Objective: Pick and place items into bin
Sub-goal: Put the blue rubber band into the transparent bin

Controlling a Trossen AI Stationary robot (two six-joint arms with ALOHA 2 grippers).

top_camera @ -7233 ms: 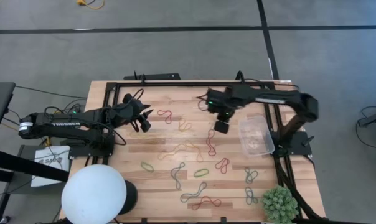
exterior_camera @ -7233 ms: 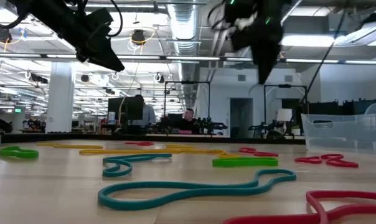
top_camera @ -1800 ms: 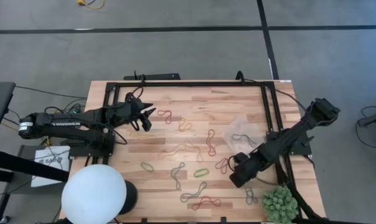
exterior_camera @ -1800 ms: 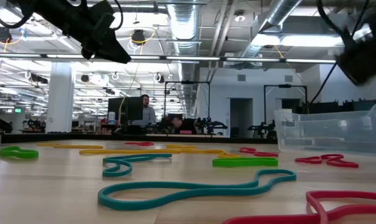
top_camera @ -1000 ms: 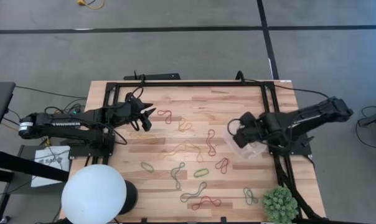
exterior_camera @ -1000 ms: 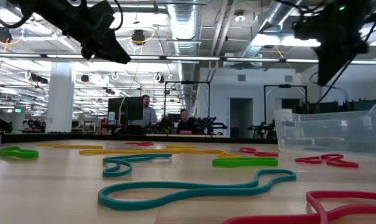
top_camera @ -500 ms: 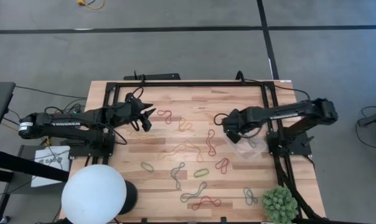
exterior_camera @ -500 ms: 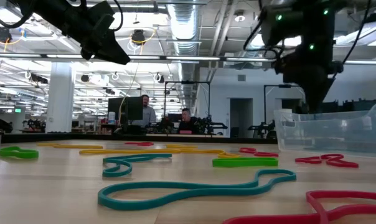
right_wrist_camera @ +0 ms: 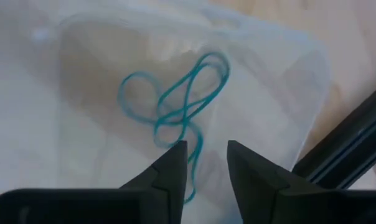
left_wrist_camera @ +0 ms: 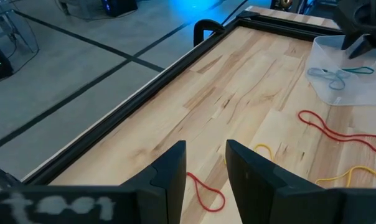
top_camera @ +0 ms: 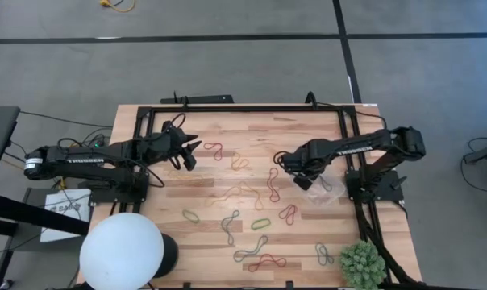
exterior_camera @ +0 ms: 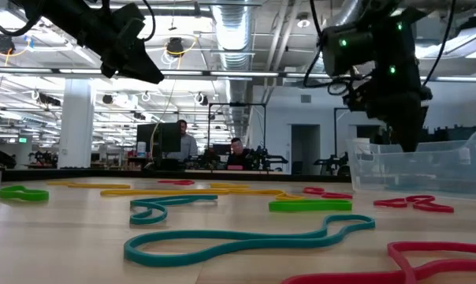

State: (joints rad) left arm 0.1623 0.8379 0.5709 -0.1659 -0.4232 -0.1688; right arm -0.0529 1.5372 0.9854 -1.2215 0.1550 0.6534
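Note:
The bin (top_camera: 324,187) is a clear plastic tub resting on the table's right side. My right gripper (top_camera: 298,171) points steeply down over the bin's left part, open. Under it in the right wrist view lies a teal band (right_wrist_camera: 175,106) on the bin's floor. One strand (right_wrist_camera: 193,149) of it runs in between my fingers; whether it touches them I cannot tell. Several red, yellow, green and teal bands (top_camera: 273,184) lie flat on the wood. My left gripper (top_camera: 192,151) hovers open at the far left, above a red band (top_camera: 215,151).
A white globe (top_camera: 121,251) stands at the near left corner and a spiky green plant (top_camera: 362,263) at the near right. Black frame rails (top_camera: 243,109) run along the far edge and both sides. The bands spread over the middle and near part of the table.
My right gripper has moved a little toward the table's right edge and down over the bin, tipping more steeply downward as it went. The left arm has kept still.

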